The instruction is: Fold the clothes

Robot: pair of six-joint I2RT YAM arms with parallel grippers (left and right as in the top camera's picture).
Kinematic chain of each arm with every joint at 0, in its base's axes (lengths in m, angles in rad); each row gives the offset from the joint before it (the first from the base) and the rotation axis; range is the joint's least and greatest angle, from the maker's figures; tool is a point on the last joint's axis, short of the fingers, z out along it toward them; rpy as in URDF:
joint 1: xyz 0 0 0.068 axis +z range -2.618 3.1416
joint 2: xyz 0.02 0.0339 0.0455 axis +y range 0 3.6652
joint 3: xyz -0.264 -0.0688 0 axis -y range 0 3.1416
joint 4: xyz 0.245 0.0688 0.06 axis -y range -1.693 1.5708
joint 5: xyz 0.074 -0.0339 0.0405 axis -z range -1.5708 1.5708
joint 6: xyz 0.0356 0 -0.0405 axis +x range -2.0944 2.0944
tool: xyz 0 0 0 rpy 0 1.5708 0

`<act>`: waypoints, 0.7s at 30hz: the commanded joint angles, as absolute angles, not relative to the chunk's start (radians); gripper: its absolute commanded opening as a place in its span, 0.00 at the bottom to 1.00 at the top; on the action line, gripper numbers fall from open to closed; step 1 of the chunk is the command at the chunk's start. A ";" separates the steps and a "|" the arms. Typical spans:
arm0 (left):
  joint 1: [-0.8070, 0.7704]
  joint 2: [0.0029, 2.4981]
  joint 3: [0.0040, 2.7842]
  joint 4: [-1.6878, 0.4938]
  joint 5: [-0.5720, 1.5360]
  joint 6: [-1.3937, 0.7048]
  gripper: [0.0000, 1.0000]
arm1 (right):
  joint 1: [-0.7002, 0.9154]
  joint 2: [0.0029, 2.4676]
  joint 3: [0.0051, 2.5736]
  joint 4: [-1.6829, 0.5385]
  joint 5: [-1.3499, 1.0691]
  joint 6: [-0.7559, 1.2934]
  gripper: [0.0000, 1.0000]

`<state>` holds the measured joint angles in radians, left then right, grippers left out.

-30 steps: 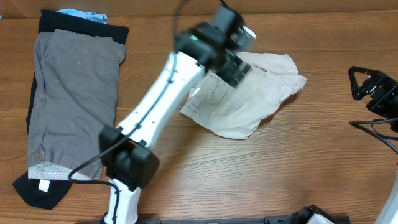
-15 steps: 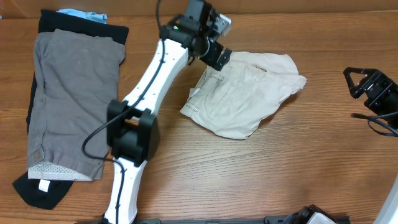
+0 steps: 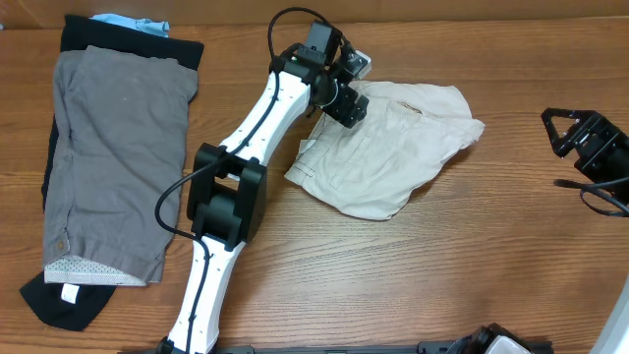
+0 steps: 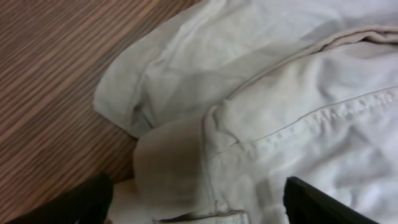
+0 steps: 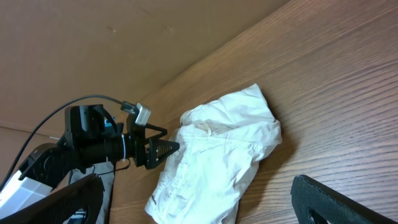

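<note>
Fig.: setting. Wooden table [image 3: 472, 256], mid-brown top w/ fine grain running along its length and a faint sheen. At the table's far edge stands a plain tan board [image 5: 124, 37], matte, approx. cardboard-coloured, closing off the backgr. Light over the table is even & soft; shadows weak.

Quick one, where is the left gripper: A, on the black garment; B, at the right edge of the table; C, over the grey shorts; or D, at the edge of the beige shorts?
D: the left gripper sits at the edge of the crumpled beige shorts, and its wrist view is filled with that beige fabric.
</note>
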<state>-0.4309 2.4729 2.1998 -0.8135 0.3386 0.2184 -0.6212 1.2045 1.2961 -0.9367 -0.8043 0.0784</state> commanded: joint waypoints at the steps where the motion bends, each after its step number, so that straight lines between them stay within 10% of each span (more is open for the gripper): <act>1: -0.450 2.496 2.193 -0.810 0.366 0.251 0.80 | -0.622 1.200 1.324 -0.937 -0.813 0.079 1.00; 21: -0.452 2.499 2.088 -0.657 0.304 0.253 0.87 | -0.622 1.200 1.324 -0.936 -0.805 0.078 1.00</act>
